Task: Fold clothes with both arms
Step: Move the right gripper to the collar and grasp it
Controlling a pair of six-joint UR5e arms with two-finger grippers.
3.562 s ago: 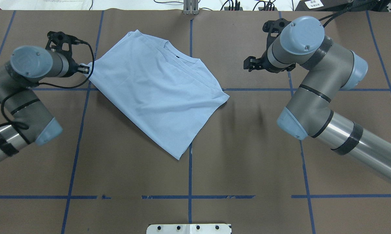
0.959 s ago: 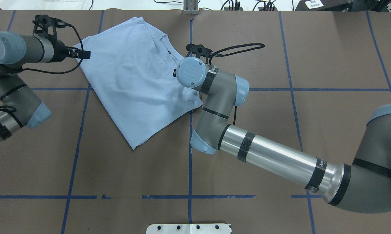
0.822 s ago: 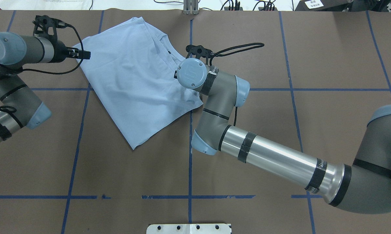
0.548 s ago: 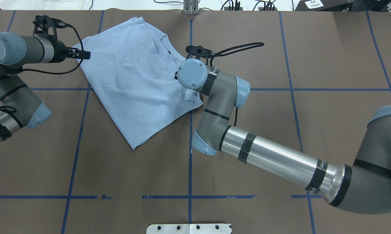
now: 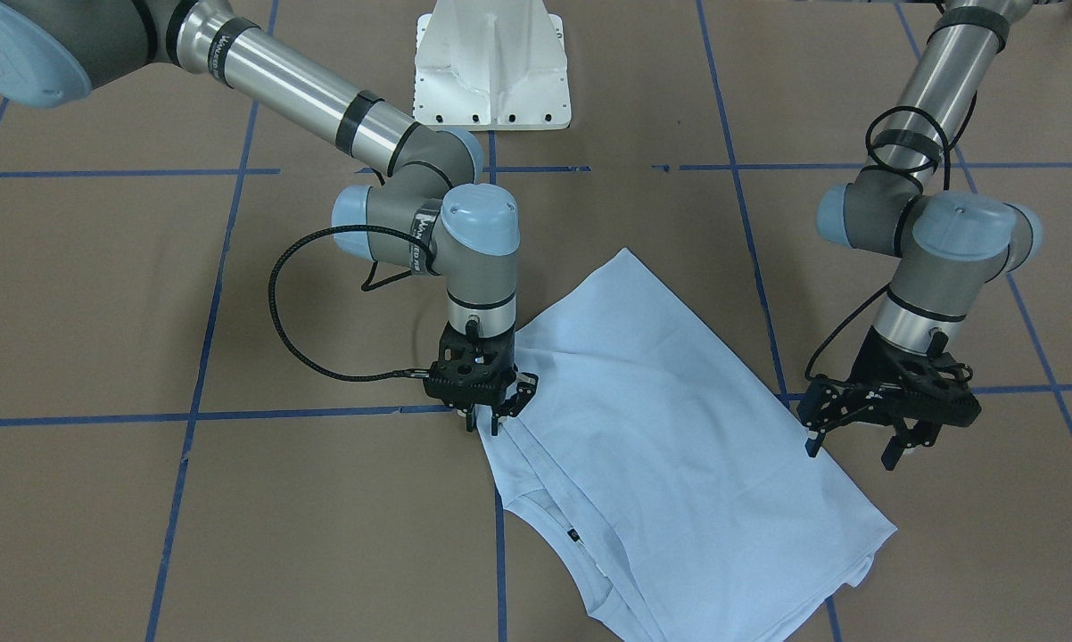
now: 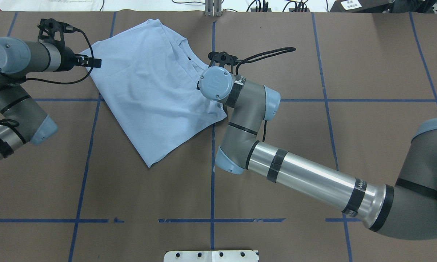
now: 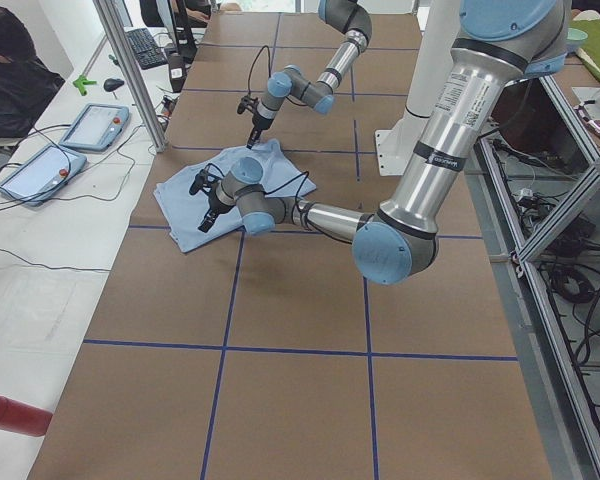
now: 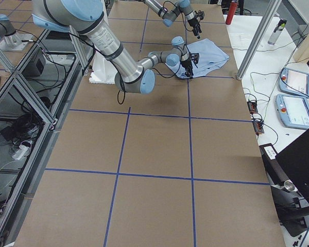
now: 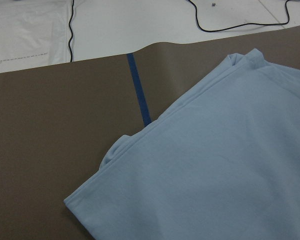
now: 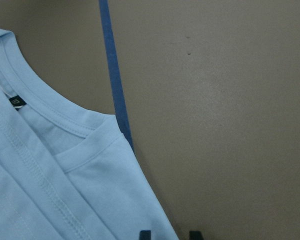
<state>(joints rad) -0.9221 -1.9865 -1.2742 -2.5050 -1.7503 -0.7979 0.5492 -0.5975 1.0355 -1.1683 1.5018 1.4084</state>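
You are seeing soft matt cloth in the T-shirt, matt brown paper covering the table, and glossy smooth metal shining on the right arm.

Brown-papered table w/ blue tape grid. White pedestal base at near edge, centre. Far white bench — two pendants, red cylinder at left end, black monitor at right. Person in dark top beyond.

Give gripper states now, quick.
Left gripper: open, holding nothing.
Right gripper: fingers narrowed at the T-shirt edge; grip cannot be told.
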